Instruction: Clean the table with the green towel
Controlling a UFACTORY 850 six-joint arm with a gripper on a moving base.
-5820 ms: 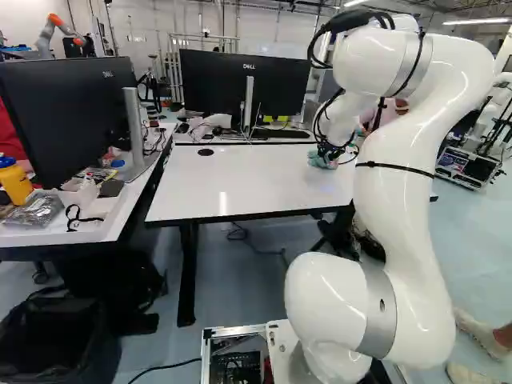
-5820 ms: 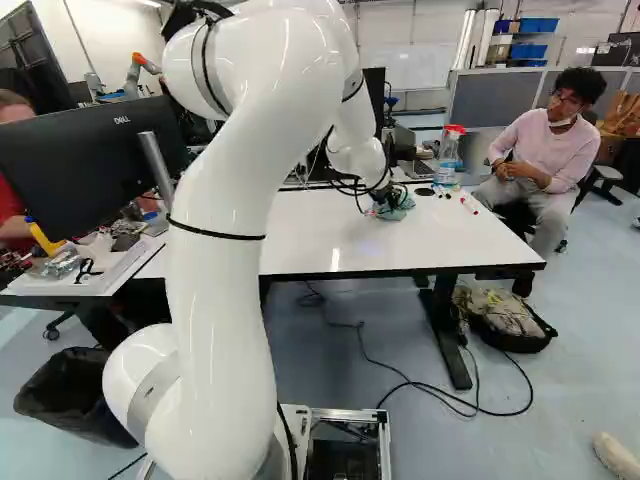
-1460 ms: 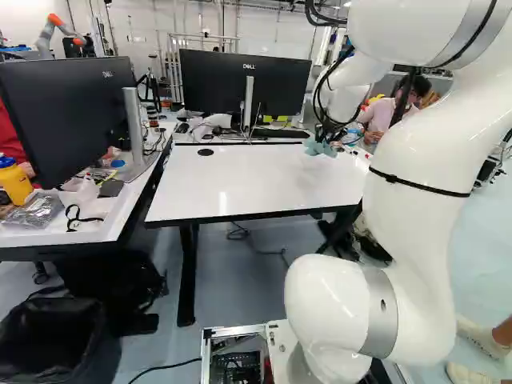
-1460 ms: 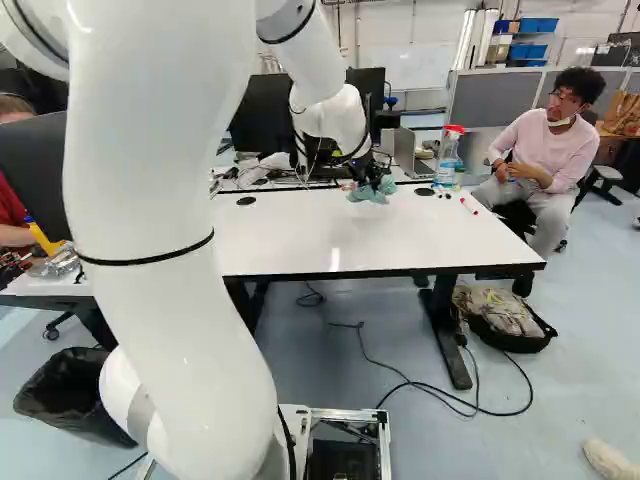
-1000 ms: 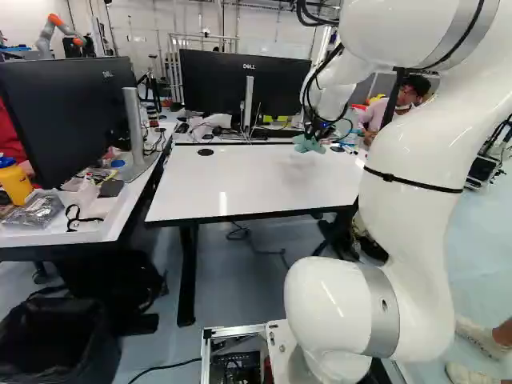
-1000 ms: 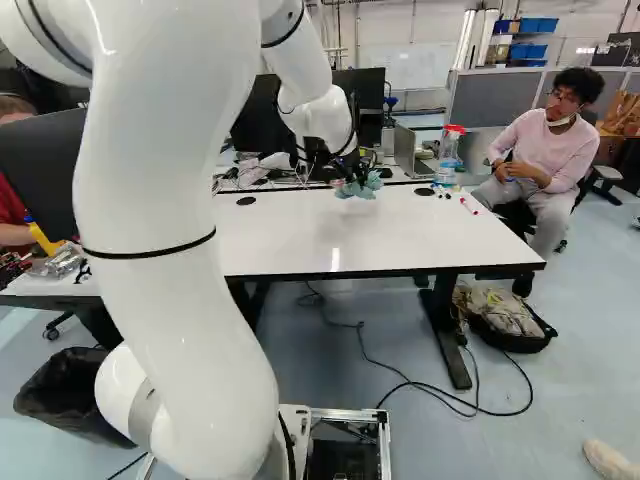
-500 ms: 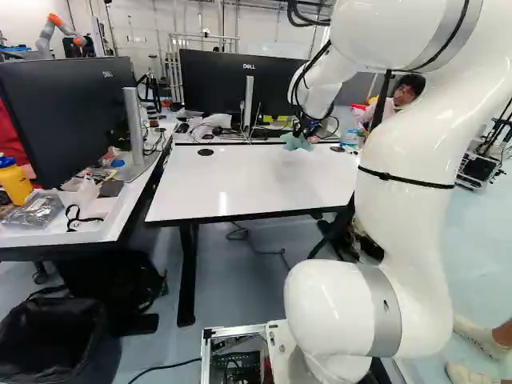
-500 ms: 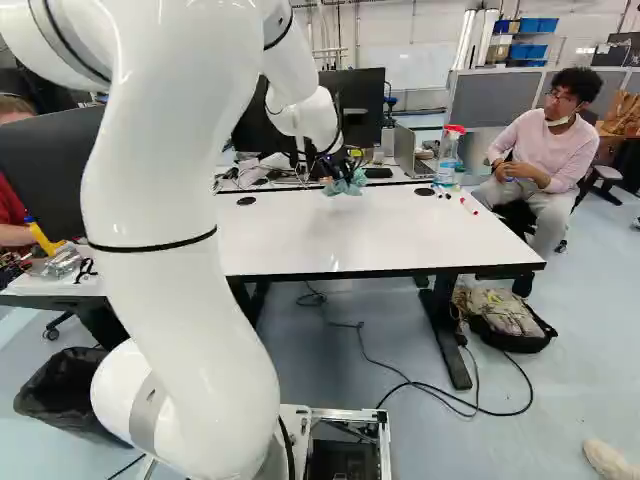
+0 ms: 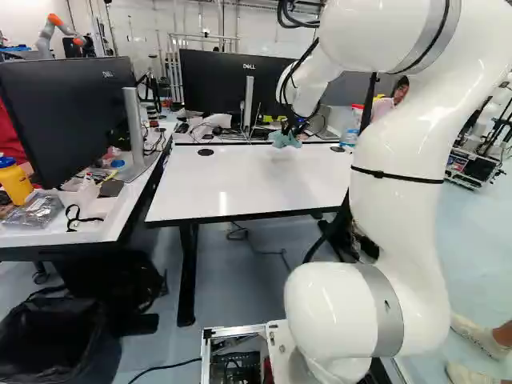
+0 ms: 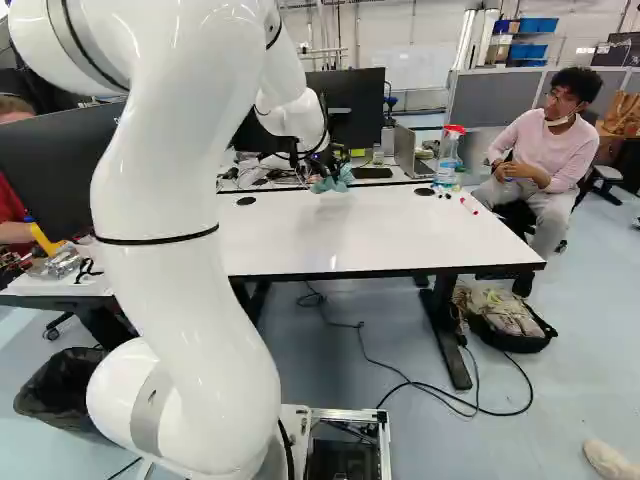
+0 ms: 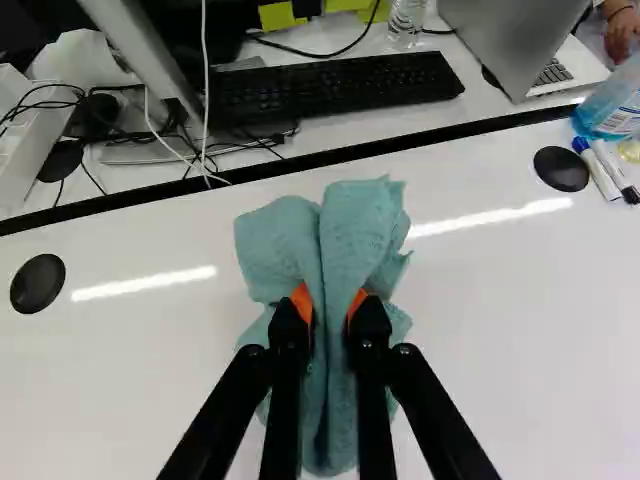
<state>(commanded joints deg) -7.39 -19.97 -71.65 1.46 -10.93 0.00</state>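
Clutching green towel in jaws, squeezed from both sides btwn orange pads, bunched up. Hanging over white worktop nr far edge, w/ keyboard just past it. Prob. slightly raised; can't confirm contact. Also seeing markers beside spray bottle, apart from towel.

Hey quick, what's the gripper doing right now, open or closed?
Gripper: closed on the green towel, which is pinched between its orange pads.

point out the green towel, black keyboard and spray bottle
green towel [image 11: 357, 225], wrist view, a fold
black keyboard [image 11: 345, 85], wrist view, its keys
spray bottle [image 10: 447, 158], right base view, its body
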